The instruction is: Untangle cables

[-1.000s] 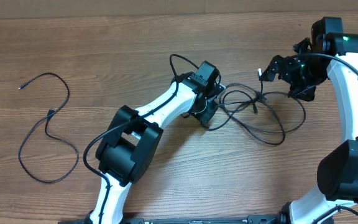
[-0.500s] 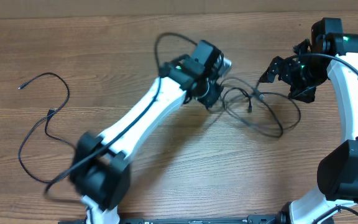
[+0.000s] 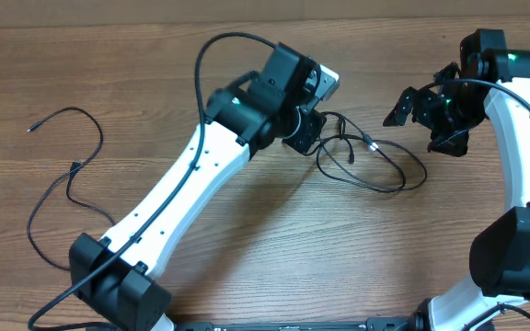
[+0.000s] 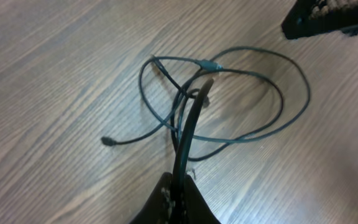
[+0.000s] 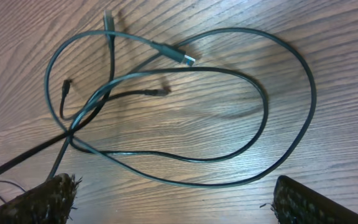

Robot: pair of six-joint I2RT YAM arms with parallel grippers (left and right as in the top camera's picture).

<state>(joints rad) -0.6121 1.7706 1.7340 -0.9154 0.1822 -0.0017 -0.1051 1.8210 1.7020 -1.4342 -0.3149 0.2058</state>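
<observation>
A tangle of thin black cables (image 3: 368, 164) hangs in loops over the wooden table, right of centre. It shows in the left wrist view (image 4: 229, 106) and the right wrist view (image 5: 185, 106), with a silvery plug tip (image 5: 188, 60). My left gripper (image 3: 304, 134) is shut on a strand of the tangle at its left end (image 4: 182, 186). My right gripper (image 3: 421, 108) is open and empty, held above the table just right of the loops. A separate black cable (image 3: 67, 184) lies alone at the far left.
The wooden table (image 3: 274, 248) carries nothing but cables. The left arm (image 3: 182, 193) stretches diagonally across the middle. The right arm (image 3: 523, 138) stands along the right edge.
My left arm has stretched out and moved up, lifting the held strand; the tangle's loops have shifted left and tightened. The right gripper has barely moved.
</observation>
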